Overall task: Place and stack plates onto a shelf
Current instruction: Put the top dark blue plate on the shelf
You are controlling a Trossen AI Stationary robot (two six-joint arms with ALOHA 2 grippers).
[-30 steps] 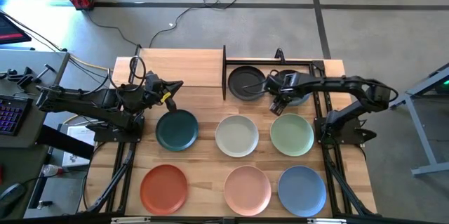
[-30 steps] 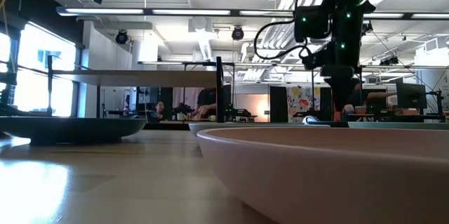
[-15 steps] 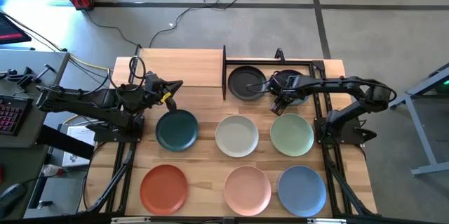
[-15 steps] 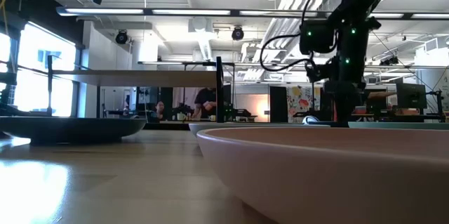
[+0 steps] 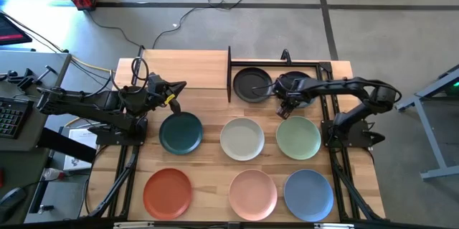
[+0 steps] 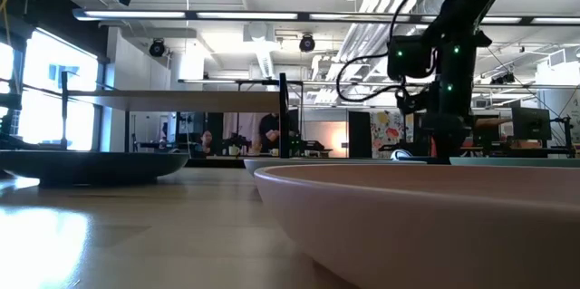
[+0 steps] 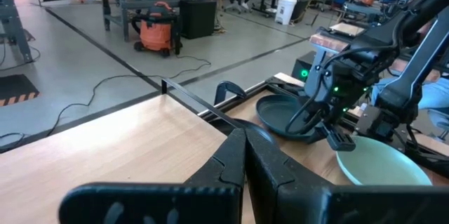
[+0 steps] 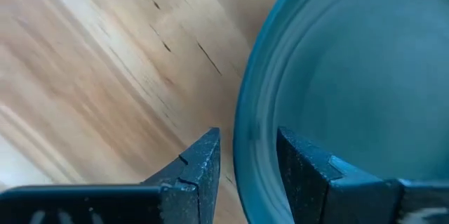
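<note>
High view: the right gripper [image 5: 285, 102] is reaching over the rim of a charcoal plate [image 5: 297, 87] lying under the shelf frame [image 5: 229, 64], beside a second charcoal plate [image 5: 252, 85]. The left gripper [image 5: 174, 91] is waiting above the dark teal plate [image 5: 181, 133].

Left wrist view: its jaws are pressed together, empty.

Right wrist view: the right jaws are parted, straddling the plate's rim [image 8: 247, 133], one finger [image 8: 198, 170] outside over the tabletop [image 8: 105, 69], the other inside. Judging by this, they should be sinking squarely until the rim seats deep between them, then closing firmly before lifting.
</note>
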